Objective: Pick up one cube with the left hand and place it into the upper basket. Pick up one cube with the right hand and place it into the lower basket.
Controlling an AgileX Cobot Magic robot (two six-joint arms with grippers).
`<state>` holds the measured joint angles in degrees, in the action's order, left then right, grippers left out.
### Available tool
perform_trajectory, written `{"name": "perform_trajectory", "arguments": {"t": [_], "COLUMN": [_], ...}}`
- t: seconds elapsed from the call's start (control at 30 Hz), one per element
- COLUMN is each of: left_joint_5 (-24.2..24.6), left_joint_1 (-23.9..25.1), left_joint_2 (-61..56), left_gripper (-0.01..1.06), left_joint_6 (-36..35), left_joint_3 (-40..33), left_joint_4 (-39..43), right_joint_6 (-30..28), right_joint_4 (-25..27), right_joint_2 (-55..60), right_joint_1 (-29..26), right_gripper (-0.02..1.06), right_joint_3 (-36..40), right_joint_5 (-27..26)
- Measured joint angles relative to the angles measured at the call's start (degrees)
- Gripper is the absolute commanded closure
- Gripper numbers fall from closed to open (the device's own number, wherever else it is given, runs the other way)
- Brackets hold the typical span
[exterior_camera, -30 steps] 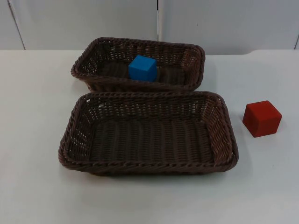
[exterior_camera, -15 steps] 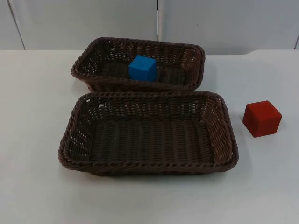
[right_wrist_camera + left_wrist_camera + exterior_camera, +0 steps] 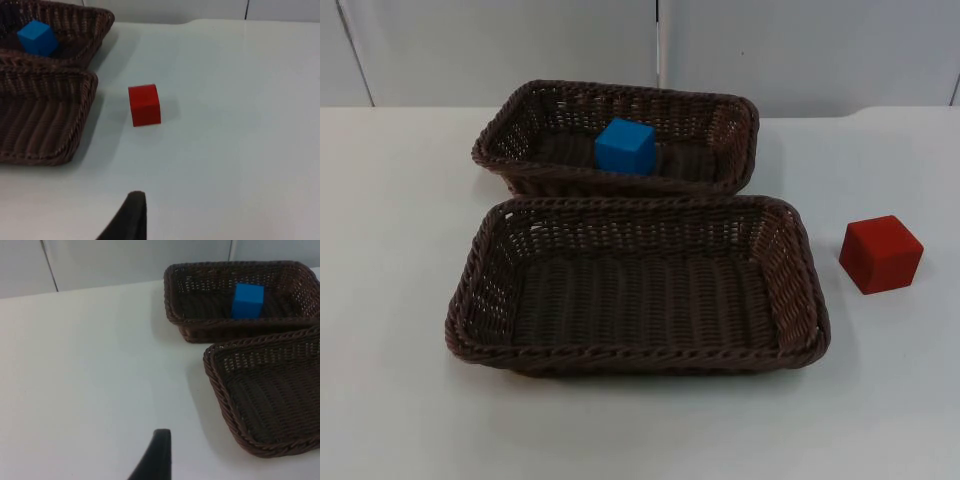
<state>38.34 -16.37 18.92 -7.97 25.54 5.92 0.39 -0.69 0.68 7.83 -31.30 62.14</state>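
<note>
The left gripper's black fingertip (image 3: 156,457) is a smooth, plain, blade-like piece with a dull finish. It is broad at its base and narrows to a blunt, nearly squared-off end. One edge runs almost straight while the other sweeps outward in a gentle curve. The right gripper's black fingertip (image 3: 129,217) has the same build: uniformly dark, one straight edge, one curved flank, and a slightly rounded, blunt end.

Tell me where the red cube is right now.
The red cube sits on the white table at the right of the top view, beside but apart from the lower basket; it is not in either basket.
</note>
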Motion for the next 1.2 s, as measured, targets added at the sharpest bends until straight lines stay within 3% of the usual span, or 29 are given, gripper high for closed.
{"name": "perform_trajectory", "arguments": {"t": [0.2, 0.63, 1.2], "left_joint_5": [0.0, 0.0, 0.0], "left_joint_1": [0.0, 0.0, 0.0], "left_joint_2": [0.0, 0.0, 0.0], "left_gripper": [0.20, 0.20, 0.20], "left_joint_6": [0.0, 0.0, 0.0], "left_joint_3": [0.0, 0.0, 0.0], "left_joint_4": [-0.1, -0.1, -0.5], "right_joint_6": [0.1, 0.0, -7.7], "right_joint_4": [0.0, 0.7, 2.2], "right_joint_2": [8.0, 37.6, 79.5], "right_joint_1": [0.0, 0.0, 1.1], "right_gripper": [-0.01, -0.01, -0.01], "right_joint_3": [-4.7, -14.5, -31.5], "right_joint_5": [-0.1, -1.1, -6.0]}}
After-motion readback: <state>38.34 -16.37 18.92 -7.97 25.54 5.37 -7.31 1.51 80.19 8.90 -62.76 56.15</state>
